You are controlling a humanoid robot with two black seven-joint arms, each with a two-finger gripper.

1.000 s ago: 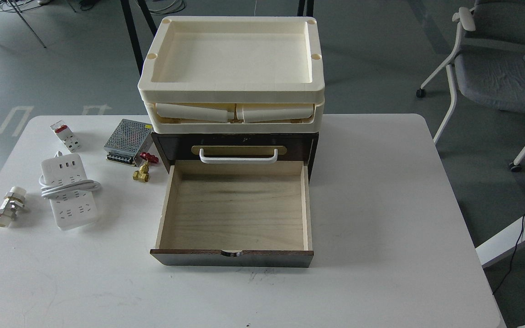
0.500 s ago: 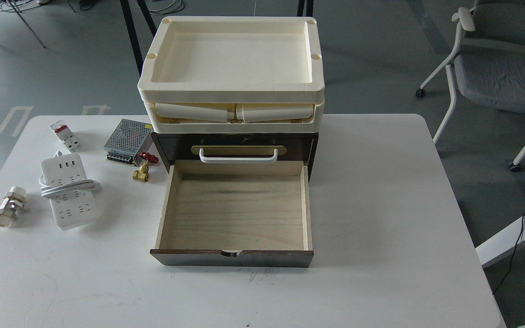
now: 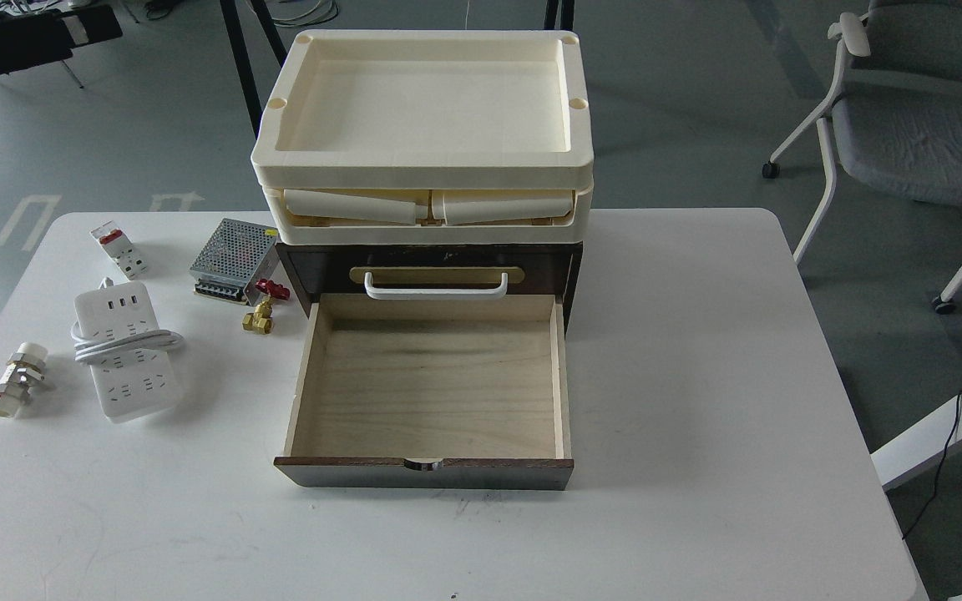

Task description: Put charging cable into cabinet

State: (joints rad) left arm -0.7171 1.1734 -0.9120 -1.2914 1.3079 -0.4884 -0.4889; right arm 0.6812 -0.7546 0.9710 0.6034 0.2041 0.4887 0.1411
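The charging cable [image 3: 132, 380], a white power strip with its thick cord looped across it, lies flat on the white table left of the cabinet. The cabinet [image 3: 311, 269] is a dark brown box with cream trays [image 3: 422, 167] stacked on top and a white handle [image 3: 435, 288]. Its pale wood drawer [image 3: 431, 384] is pulled out toward me and is empty. A dark part of my left arm [image 3: 30, 35] shows at the top left corner, far from the cable; its fingers cannot be told apart. My right gripper is out of view.
A white-and-red breaker [image 3: 119, 248] lies behind the cable; a metal mesh power supply box [image 3: 235, 257] and a brass valve with a red handle [image 3: 262, 307] lie between cable and cabinet. A metal pipe fitting [image 3: 17, 380] lies at the table's left edge. A grey chair [image 3: 907, 125] stands at the right.
My left arm has come into view at the top left corner. A dark part at the right edge, seen a second ago, is gone. The cable and drawer have not moved.
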